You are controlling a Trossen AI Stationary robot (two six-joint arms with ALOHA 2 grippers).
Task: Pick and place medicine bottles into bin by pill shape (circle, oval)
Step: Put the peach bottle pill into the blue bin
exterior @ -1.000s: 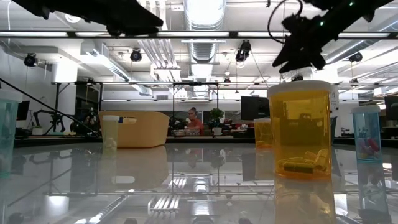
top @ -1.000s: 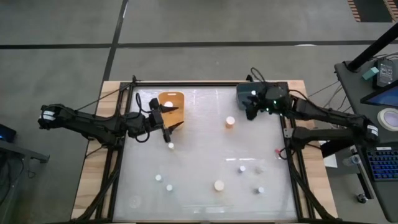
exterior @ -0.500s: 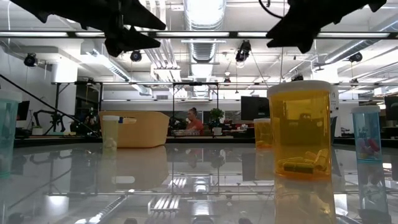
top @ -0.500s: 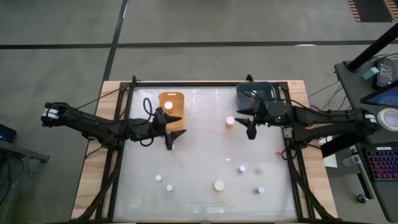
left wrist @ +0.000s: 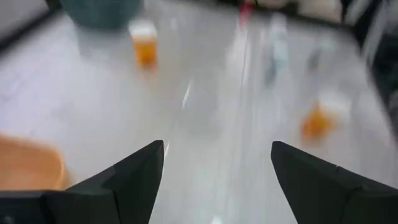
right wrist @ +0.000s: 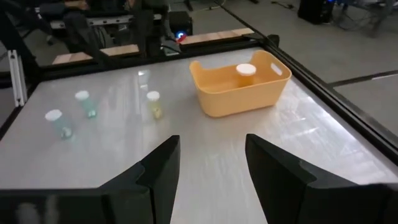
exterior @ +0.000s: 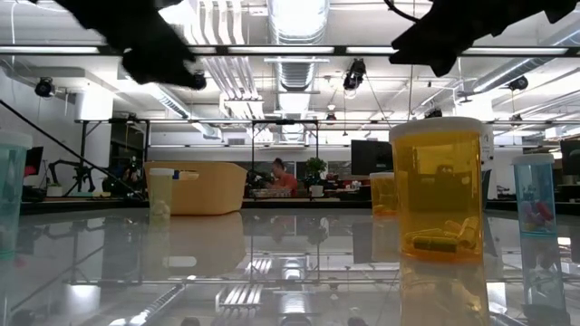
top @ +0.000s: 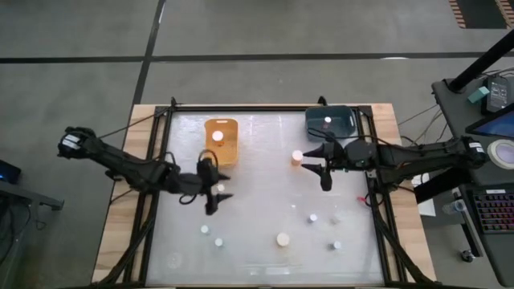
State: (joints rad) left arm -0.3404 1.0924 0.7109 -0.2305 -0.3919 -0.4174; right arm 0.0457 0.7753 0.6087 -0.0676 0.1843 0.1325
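Observation:
Several small white-capped medicine bottles stand on their bases on the white table: an orange one (top: pixel 297 157) mid-table, and others nearer the front (top: pixel 282 238) (top: pixel 312 217) (top: pixel 205 229). One bottle (top: pixel 217 135) stands in the orange bin (top: pixel 222 148), and another (top: pixel 327 121) in the dark teal bin (top: pixel 344 120). My left gripper (top: pixel 217 197) hovers open and empty just near of the orange bin, beside a bottle (top: pixel 219 189). My right gripper (top: pixel 316 172) hovers open and empty near of the teal bin, pointing toward the orange bin (right wrist: pixel 239 87).
A black frame (top: pixel 371 168) edges the table. In the low view a large orange bottle (exterior: pixel 437 190) stands close to the near edge, with teal bottles at the far left (exterior: pixel 9 190) and right (exterior: pixel 535 206). A person sits in the room beyond the table.
My left gripper has moved from beside the orange bin toward the table's near edge, dropping and turning its wrist. My right gripper has swung away from the teal bin toward the near edge and now points left across the table. No bottle has moved.

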